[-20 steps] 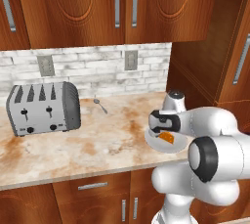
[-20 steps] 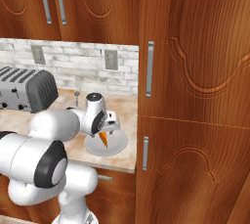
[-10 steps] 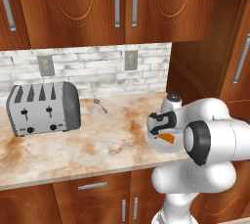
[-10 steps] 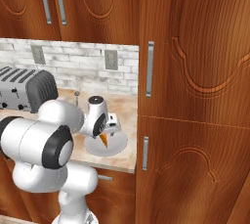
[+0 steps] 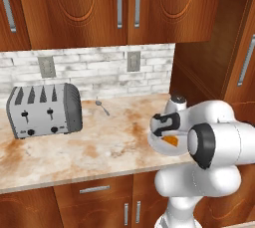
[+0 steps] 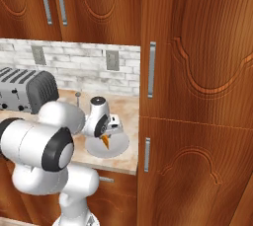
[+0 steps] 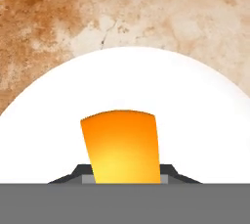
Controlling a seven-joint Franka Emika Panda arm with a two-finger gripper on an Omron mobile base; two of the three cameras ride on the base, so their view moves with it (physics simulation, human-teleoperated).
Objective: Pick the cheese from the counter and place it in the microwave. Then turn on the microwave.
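Note:
The cheese [image 7: 121, 145] is an orange-yellow wedge lying on a white plate [image 7: 195, 120] at the right end of the counter [image 5: 99, 147]. My gripper [image 7: 126, 175] reaches down onto it, and its dark fingertips [image 7: 168, 175] press against both sides of the wedge, so it is shut on the cheese. From the base cameras the cheese [image 5: 171, 141] [image 6: 105, 142] peeks out under the hand, and the gripper [image 5: 168, 135] [image 6: 105, 136] is low over the plate [image 5: 157, 146] [image 6: 118, 143]. The microwave is out of view.
A silver four-slot toaster [image 5: 44, 110] [image 6: 24, 89] stands at the counter's left. A spoon [image 5: 102, 106] lies near the brick backsplash. A tall wooden cabinet [image 6: 197, 121] walls off the right side, and upper cabinets [image 5: 119, 3] hang above.
The jaws have come in from wide open onto the cheese's sides. The hand has settled slightly lower over the plate, and the elbow has shifted a little.

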